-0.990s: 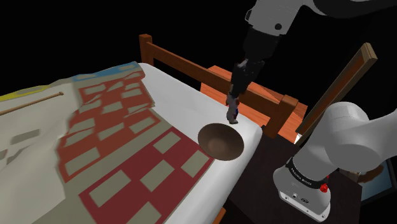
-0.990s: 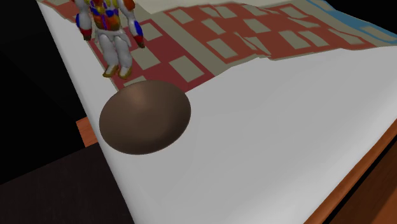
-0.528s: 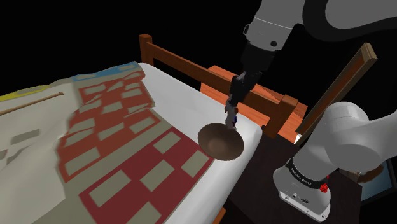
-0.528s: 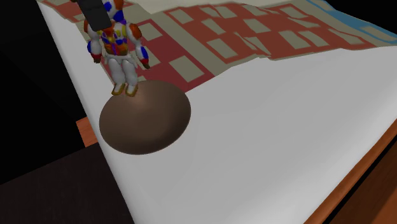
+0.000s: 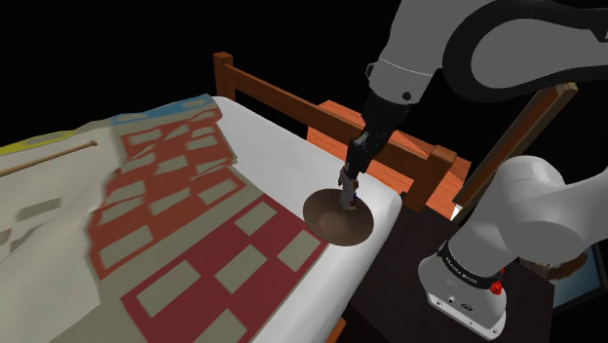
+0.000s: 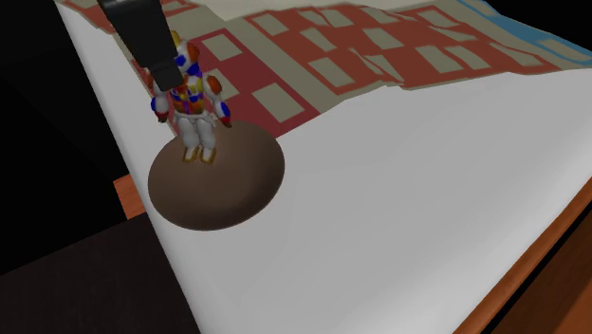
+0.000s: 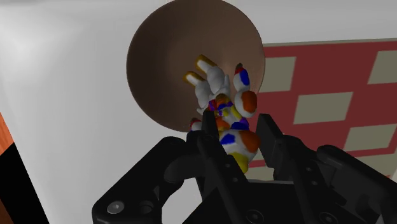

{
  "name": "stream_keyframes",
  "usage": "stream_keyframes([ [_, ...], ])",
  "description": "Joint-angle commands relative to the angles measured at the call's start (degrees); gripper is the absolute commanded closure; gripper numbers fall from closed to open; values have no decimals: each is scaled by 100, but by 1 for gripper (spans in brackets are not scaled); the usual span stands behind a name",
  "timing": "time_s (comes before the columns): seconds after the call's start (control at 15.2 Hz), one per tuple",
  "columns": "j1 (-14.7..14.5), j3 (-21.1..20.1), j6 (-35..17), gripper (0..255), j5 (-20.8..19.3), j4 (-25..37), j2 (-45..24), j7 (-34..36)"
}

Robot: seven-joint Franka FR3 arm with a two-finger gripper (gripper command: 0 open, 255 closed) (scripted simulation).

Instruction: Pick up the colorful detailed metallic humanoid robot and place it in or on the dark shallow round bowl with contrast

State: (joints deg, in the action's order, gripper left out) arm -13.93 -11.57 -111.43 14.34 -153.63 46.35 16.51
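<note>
We see the black end effector point(image 7: 235, 122) clamped on the multicoloured humanoid robot point(image 6: 190, 100). Its feet are over the brown round bowl point(image 6: 226, 194); eleven o'clock in the second exterior view.

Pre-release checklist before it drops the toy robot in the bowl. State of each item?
1. Jaws clasp the toy robot: ok.
2. Toy's feet over the bowl, inside its rim: ok.
3. Feet touching the bowl's surface: cannot tell.
4. Toy roughly upright, feet down: ok.
5. Nothing else in the bowl: ok.
</note>
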Motion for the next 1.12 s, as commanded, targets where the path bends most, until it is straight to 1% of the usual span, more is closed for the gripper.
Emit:
stream_keyframes([
  [0.0,-5,-17,-179,255,24,-139,-39,-28],
  [0.4,-41,-90,-687,255,116,-517,-172,-79],
  [0.86,-41,-90,-687,255,116,-517,-172,-79],
  [0.92,-41,-90,-687,0,116,-517,-172,-79],
  [1.06,-41,-90,-687,0,116,-517,-172,-79],
])
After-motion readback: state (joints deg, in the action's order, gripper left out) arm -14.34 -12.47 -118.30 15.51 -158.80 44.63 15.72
